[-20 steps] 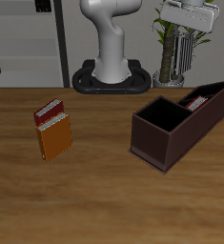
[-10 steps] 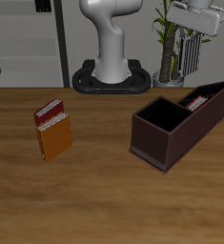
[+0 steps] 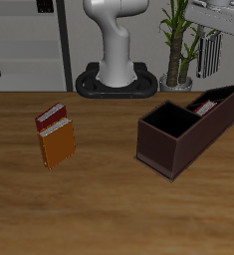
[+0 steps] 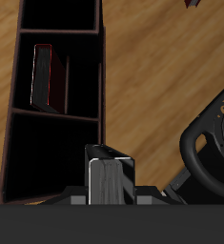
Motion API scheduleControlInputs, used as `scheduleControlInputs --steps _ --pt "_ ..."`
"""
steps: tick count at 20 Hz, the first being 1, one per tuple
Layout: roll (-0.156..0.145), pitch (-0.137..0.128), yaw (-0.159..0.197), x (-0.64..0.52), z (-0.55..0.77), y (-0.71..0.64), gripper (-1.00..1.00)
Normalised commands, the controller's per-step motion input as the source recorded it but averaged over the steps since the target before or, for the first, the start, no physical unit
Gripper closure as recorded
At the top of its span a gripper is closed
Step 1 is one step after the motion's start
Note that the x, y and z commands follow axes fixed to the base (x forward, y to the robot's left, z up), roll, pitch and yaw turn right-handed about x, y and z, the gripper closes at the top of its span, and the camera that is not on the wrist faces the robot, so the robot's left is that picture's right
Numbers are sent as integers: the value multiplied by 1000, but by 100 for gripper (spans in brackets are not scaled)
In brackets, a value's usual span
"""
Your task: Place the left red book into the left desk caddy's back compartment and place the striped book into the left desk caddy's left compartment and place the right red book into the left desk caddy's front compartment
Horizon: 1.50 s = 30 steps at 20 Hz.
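While the two-finger gripper (image 3: 210, 52) clamped the slim grey-and-black striped book (image 3: 210, 52) above the long dark maroon-brown desk caddy (image 3: 178, 139), misalignment looked risky. Dropped at twelve o'clock, it might have struck a divider or landed beside the red book (image 4: 45, 78) already slotted.

Wooden table (image 3: 109, 199), brown plank grain, front edge nearest the exterior camera. Resting on it: the desk caddy (image 3: 168, 149), long dark maroon-brown open box set at an angle, one end nearer the table's front edge, the other running farther back toward the edge of view. Well apart from it, across bare wood, stands an orange-brown book (image 3: 58, 144) upright on the surface. A small bright red book (image 3: 51, 118) with white page edges sits at its far end, touching it or overlapping; cannot tell which. Robot base (image 3: 116, 83) stands at the table's back. Wrist view shows the caddy wall against the same wood grain (image 4: 152, 67).
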Motion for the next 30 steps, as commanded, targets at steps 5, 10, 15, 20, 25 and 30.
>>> scheduleControlInputs --steps 5,10,15,20,25,30 --pt "13 12 1 128 21 151 100" --pt "30 7 -17 175 4 112 100" --pt "19 -26 17 112 25 115 100" --pt "-38 -1 -71 295 120 4 100" --pt "-1 -8 -27 193 78 36 100" --pt "-3 27 -16 145 -128 27 100"
